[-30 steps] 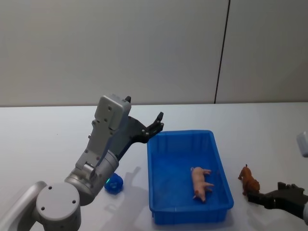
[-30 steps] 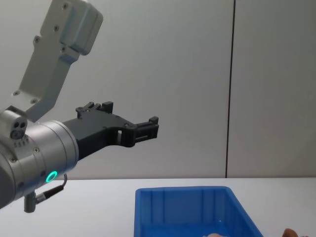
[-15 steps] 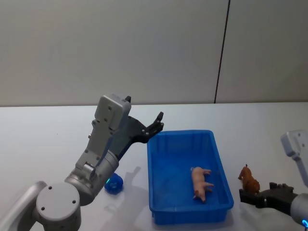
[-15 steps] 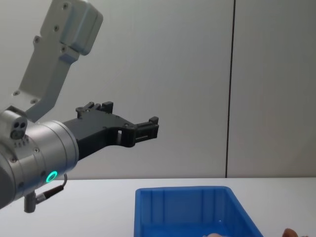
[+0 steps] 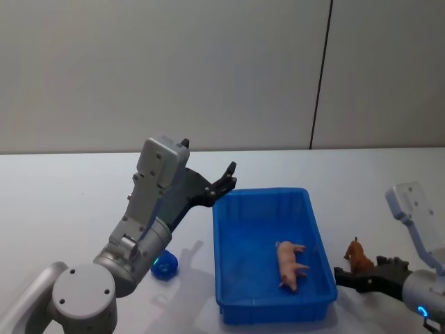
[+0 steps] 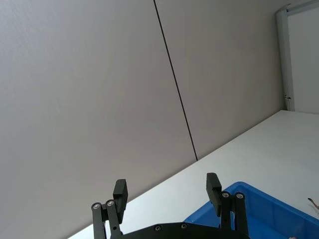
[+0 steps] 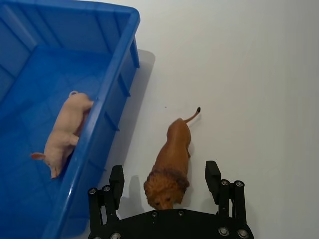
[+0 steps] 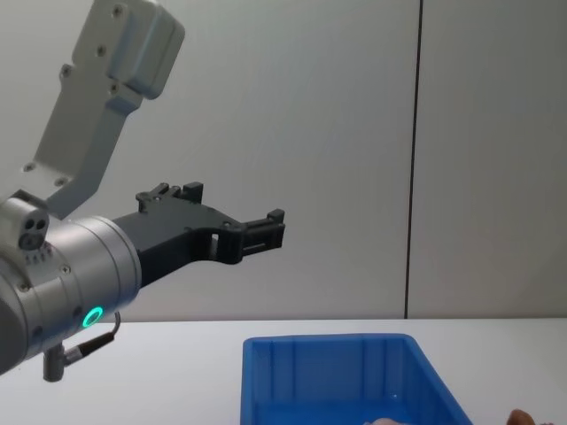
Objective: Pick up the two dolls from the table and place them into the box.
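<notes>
One doll, the pink pig (image 5: 290, 265), already lies on its side in the box (image 5: 278, 311), toward 5 o'clock of the floor, so the step in hand is the grasp of the second doll. That one, a brown lion (image 7: 169, 164), stands on the table (image 5: 69, 195) just beside the box at its 3 o'clock. The right gripper (image 7: 165, 169) is low over the table with its jaws spread, one on each flank of the lion's maned head and neither touching it. The next move calls for a little more reach so the pads bracket the body, then closing, lifting over the rim and letting go at 9 o'clock. The left gripper (image 6: 167, 185) hovers, jaws spread and holding nothing, above the box's 11 o'clock corner.
</notes>
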You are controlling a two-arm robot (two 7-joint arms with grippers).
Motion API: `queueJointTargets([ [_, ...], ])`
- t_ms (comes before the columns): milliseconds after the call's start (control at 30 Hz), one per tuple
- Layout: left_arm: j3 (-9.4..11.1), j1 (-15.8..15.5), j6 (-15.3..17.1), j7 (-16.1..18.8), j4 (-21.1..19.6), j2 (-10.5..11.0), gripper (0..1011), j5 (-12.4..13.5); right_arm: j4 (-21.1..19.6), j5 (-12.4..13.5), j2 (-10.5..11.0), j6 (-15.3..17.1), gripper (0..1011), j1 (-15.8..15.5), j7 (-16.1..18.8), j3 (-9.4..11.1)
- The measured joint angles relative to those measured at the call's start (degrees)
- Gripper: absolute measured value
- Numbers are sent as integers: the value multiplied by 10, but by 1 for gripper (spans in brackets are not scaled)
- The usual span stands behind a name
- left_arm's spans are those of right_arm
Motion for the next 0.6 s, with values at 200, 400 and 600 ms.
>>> queueJointTargets([
  [200,0,0,0,0,0,0,1001,0,15,-16,-7,-7,1001,13,11,-5],
  [400,0,0,0,0,0,0,1001,0,24,-26,-11,-11,888,20,18,-9],
  [600,0,0,0,0,0,0,1001,0,29,-31,-14,-14,731,24,22,-11],
])
